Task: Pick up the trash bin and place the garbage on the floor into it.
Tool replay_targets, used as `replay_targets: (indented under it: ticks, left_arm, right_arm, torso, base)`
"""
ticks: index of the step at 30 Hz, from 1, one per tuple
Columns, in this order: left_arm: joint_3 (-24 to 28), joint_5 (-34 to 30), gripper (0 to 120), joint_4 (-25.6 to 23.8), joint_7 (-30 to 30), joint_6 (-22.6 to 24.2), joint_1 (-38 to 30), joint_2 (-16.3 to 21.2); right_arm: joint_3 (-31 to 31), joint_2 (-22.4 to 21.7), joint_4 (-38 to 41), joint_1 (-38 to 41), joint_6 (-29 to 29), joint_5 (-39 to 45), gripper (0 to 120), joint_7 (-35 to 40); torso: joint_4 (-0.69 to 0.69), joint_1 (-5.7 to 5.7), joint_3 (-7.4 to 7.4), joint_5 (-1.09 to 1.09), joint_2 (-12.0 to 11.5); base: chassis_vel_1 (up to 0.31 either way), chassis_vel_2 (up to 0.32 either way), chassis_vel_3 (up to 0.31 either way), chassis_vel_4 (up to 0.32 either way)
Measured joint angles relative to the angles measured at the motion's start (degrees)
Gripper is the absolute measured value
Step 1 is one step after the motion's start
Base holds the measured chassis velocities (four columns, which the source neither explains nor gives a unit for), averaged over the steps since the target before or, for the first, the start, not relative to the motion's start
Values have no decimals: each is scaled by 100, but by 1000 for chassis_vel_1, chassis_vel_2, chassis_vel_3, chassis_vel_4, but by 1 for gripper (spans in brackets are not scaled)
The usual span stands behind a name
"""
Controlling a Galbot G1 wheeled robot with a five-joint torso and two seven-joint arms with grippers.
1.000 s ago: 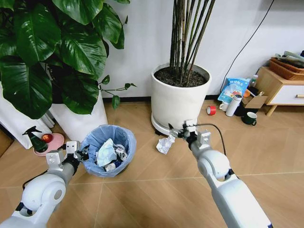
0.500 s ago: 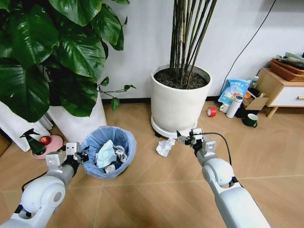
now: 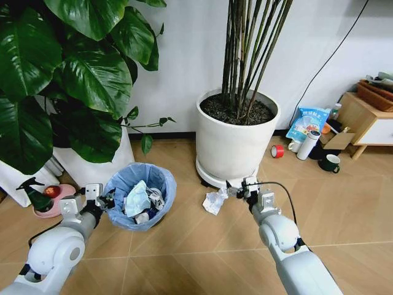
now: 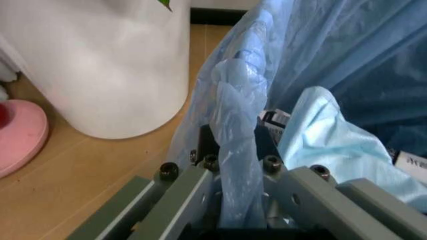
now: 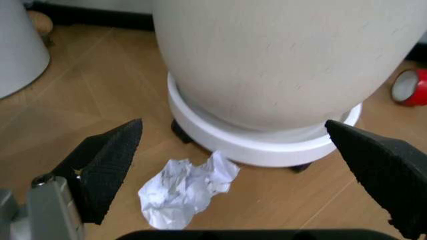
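"Plastic liner was all the left end effector (image 3: pixel 100 198) pinched at the trash bin (image 3: pixel 140 195) rim, left of the pot (image 3: pixel 237 140)."

"It might have slipped. And the right end effector (image 3: pixel 241 188), spread beside the crumpled paper (image 3: pixel 214 201) on the floor (image 3: pixel 202 246), risked bumping that pot."

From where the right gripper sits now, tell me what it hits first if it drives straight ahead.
Probably the white plant pot, standing in the open right gripper fingers' line; the crumpled paper lies lower, on the floor. Depth is uncertain.
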Motion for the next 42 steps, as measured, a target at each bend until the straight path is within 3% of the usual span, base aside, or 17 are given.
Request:
replay_targets:
  ticks: [5,9,19,28,42]
  left_arm:
    - [-14,-1,0,-44,0,-2,28,-15]
    - [-44,-1,0,-91,-7,-4,62,-13]
    - [-65,-4,0,-153,-18,-64,146,-2]
    - [-43,-8,0,-160,-27,-74,156,52]
    - [11,-3,0,-112,-27,-78,125,55]
  right_arm:
    - [-503,77,-1142,570,-228,1110,100,79]
    - [-745,183,-1837,938,-158,1259,100,63]
    - [-936,765,-3884,2055,313,861,100,-37]
    - [-378,1544,-5807,3139,630,49,100,-223]
    - [36,1854,-6347,3285,439,-36,100,-65]
  torso:
    - [1,0,0,-1,0]
    - [1,0,1,-1,0]
    - [1,0,1,-1,0]
    - [1,0,1,-2,0]
    - [1,0,0,-2,1]
  base:
    - [0,0,0,0]
    - [0,0,0,0]
    - [0,0,0,0]
    - [0,0,0,0]
    - [0,0,0,0]
